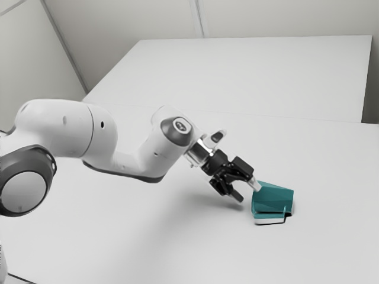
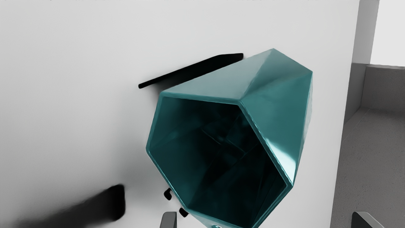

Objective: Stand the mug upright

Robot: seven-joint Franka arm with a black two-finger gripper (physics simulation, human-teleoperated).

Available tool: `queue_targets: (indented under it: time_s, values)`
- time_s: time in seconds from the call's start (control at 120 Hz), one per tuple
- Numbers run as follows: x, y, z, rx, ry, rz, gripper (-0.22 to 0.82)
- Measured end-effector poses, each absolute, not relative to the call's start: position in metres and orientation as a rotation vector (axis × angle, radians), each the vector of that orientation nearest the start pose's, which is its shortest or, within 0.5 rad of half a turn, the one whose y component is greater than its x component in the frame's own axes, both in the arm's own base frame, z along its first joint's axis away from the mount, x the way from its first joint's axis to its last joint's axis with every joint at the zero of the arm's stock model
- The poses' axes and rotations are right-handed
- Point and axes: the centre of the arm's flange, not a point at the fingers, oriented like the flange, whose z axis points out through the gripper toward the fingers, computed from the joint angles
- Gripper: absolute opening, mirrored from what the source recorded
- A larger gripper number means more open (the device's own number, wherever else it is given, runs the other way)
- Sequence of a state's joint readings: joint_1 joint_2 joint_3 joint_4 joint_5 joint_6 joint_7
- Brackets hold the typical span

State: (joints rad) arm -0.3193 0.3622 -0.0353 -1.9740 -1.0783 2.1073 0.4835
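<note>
The mug (image 1: pixel 272 196) is seen lying on its side on the table (image 1: pixel 331 248), its open mouth turned toward the gripper (image 1: pixel 249 191). The gripper is held on the mug's mouth side, its two fingers spread well apart. One fingertip is seen right by the mug's rim; whether it is touched cannot be told.

Premises: a plain room, exact type undetermined. Observed: a robot arm (image 1: pixel 65 127) working over a broad white table (image 1: pixel 148 248), and pale, smooth walls (image 1: pixel 112 26) meeting at a corner. Wrist view records a grey, speckled floor (image 2: pixel 370 177) beyond the table's edge.
</note>
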Motion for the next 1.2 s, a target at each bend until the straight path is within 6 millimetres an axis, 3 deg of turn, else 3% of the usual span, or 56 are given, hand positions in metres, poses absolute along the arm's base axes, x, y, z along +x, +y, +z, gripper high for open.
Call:
queue_targets:
  time_s: [0.333, 0.817, 1.2]
  values:
    - [0.571, -0.275, 0.281, 2.233, -0.258, -0.064, 0.6]
    - [0.564, -0.281, 0.274, 2.176, -0.253, -0.016, 0.6]
    - [0.555, -0.278, 0.271, 2.149, -0.242, -0.02, 0.26]
